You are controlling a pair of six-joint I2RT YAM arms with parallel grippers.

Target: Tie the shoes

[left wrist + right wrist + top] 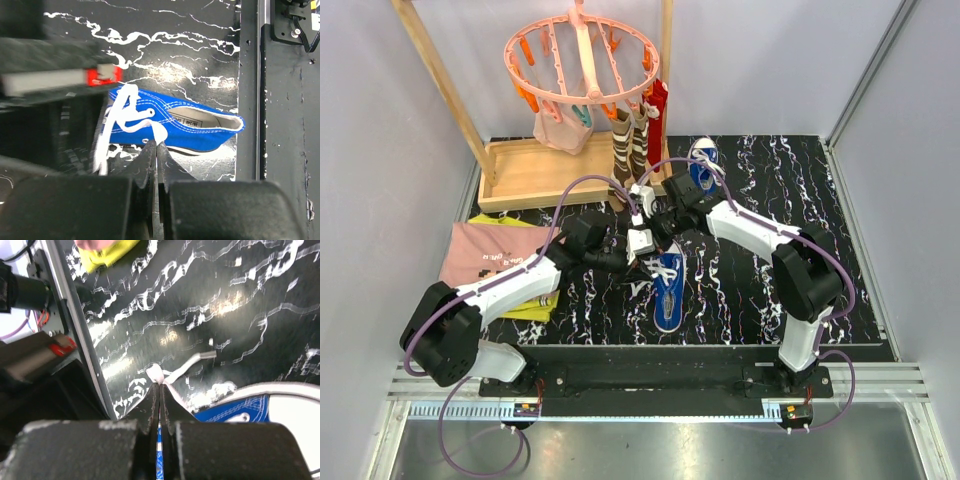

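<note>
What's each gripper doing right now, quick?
Left gripper: closed, pinching a white lace of the blue shoe.
Right gripper: closed, pinching a lace end.

This is a robotics lab cell. Plain pale wall panels (380, 180) box in a black, white-veined tabletop (790, 170). A slotted aluminium rail (910, 378) at its near edge carries two robot arms (510, 290) trailing loose purple cables (582, 180).

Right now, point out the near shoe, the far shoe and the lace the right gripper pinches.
near shoe (669, 295), top external view, blue middle.
far shoe (704, 158), top external view, laced upper.
lace (156, 373), right wrist view, white fold nearest the camera.
</note>
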